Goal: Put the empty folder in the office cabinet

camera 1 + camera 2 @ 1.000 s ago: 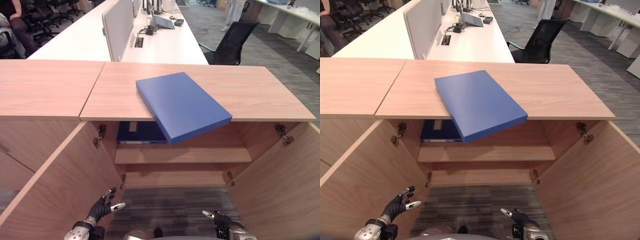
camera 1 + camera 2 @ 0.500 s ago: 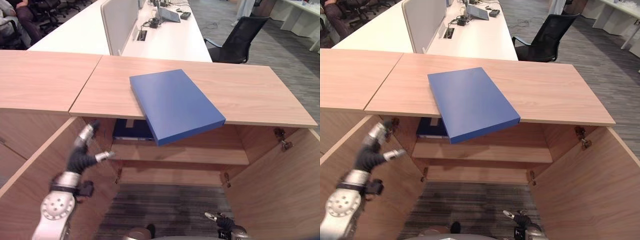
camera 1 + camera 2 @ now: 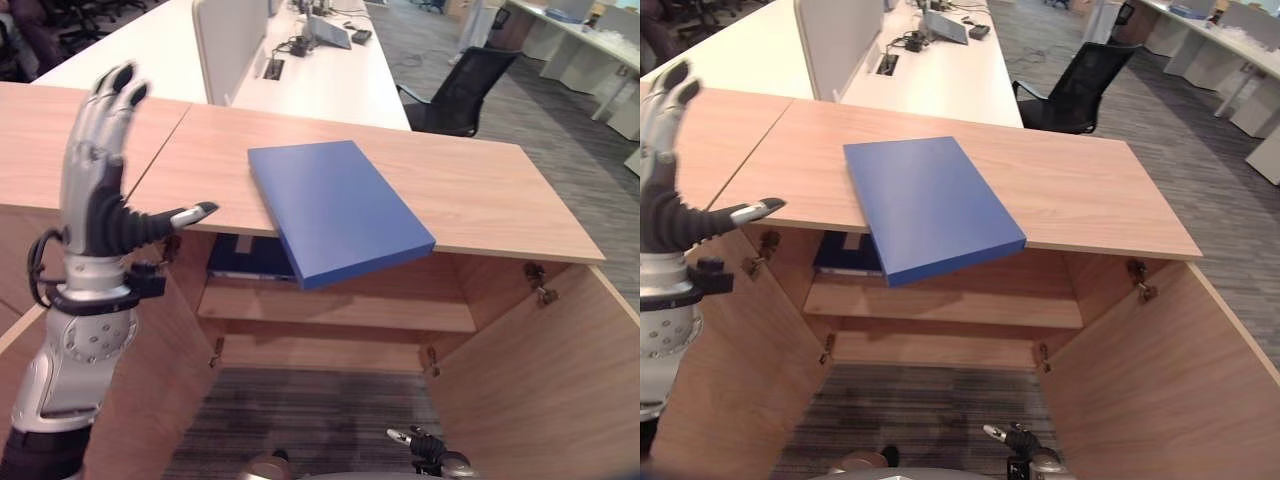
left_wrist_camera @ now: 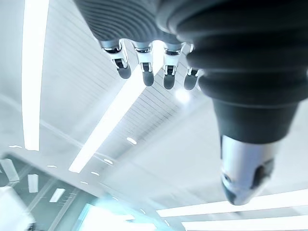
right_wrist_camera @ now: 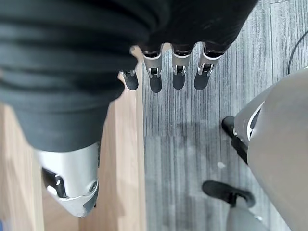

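Observation:
The blue folder lies flat on the wooden cabinet top, turned at an angle, with its near corner jutting past the front edge. Both cabinet doors stand open below it. Inside, a shelf carries another blue binder at its left end. My left hand is raised at the left, above the cabinet top and well clear of the folder. It is open, fingers straight up and thumb pointing toward the folder. My right hand hangs low above the carpet, open and holding nothing, its fingers straight.
The open left door and right door flank the carpet strip before the cabinet. A second wooden top adjoins on the left. Behind are a white desk with a divider and a black chair.
My left arm has swung up from below the cabinet top to above it, fingers spread. The camera has shifted a little. The folder and right hand have stayed put.

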You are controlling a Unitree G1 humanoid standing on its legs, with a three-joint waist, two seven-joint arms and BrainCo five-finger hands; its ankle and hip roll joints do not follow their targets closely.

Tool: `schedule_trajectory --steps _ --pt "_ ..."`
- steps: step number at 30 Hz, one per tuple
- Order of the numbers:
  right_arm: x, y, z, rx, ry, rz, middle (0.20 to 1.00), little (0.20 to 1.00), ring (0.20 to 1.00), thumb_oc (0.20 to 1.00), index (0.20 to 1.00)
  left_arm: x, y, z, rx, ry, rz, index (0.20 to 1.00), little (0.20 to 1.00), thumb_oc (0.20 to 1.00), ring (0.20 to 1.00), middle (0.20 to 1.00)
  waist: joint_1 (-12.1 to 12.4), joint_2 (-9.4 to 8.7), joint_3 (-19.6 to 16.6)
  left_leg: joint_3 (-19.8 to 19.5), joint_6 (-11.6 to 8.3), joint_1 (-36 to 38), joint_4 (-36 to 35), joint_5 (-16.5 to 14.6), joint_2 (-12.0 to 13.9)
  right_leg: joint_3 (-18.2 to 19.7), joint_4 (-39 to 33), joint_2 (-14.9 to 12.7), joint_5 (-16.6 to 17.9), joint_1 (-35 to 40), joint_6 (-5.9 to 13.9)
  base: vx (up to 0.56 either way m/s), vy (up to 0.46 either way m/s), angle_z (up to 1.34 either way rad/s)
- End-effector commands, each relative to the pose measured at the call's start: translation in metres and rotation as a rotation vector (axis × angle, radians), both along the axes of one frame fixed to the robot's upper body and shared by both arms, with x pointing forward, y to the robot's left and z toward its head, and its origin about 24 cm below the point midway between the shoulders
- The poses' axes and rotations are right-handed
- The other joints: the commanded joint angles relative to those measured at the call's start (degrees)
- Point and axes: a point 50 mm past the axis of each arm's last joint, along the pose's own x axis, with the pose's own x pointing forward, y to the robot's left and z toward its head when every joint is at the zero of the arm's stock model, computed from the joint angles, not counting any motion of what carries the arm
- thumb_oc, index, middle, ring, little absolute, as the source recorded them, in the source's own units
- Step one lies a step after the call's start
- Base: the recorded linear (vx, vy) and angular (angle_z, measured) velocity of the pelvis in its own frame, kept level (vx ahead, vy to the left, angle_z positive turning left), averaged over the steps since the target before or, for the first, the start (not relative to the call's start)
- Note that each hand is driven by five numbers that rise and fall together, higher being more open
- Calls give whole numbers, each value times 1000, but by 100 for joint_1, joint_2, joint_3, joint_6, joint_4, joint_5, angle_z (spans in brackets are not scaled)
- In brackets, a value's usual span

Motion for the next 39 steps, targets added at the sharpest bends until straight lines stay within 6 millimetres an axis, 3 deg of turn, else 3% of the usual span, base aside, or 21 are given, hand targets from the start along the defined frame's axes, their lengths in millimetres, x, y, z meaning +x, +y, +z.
schedule_trajectory --steps 1,10,21,30,39 --pt "13 4 4 -10 -58 0 1000 1000 1000 1000 1000 1 -9 -2 158 -26 6 1000 1000 1000 1000 1000 16 -120 -115 19 -150 105 -350 -163 45 171 -1152 101 989 899 580 25 31 -20" --pt "5 -8 3 -38 -36 -28 1000 1000 1000 1000 1000 15 18 -25 368 100 163 1000 1000 1000 1000 1000 -107 -57 -228 140 -125 290 -416 -181 33 328 -1261 152 1022 1000 579 18 26 -12" --pt "-6 -16 0 -45 -6 -36 1000 1000 1000 1000 1000 15 52 -50 472 239 325 1000 1000 1000 1000 1000 -211 13 -330 226 -99 408 -452 -184 24 443 -1377 205 1034 1099 548 7 12 -7" --pt "-7 -22 1 -66 2 -42 1000 1000 1000 1000 1000 19 49 -78 507 357 302 1000 1000 1000 1000 1000 -323 63 -362 273 -74 469 -475 -192 16 501 -1415 224 1041 1139 538 2 3 -3" --pt "-9 -25 0 -87 9 -47 1000 1000 1000 1000 1000 32 43 -111 433 430 325 1000 1000 1000 1000 1000 -487 80 -401 335 -66 513 -489 -195 35 580 -1455 247 1029 1152 507 5 1 -8"
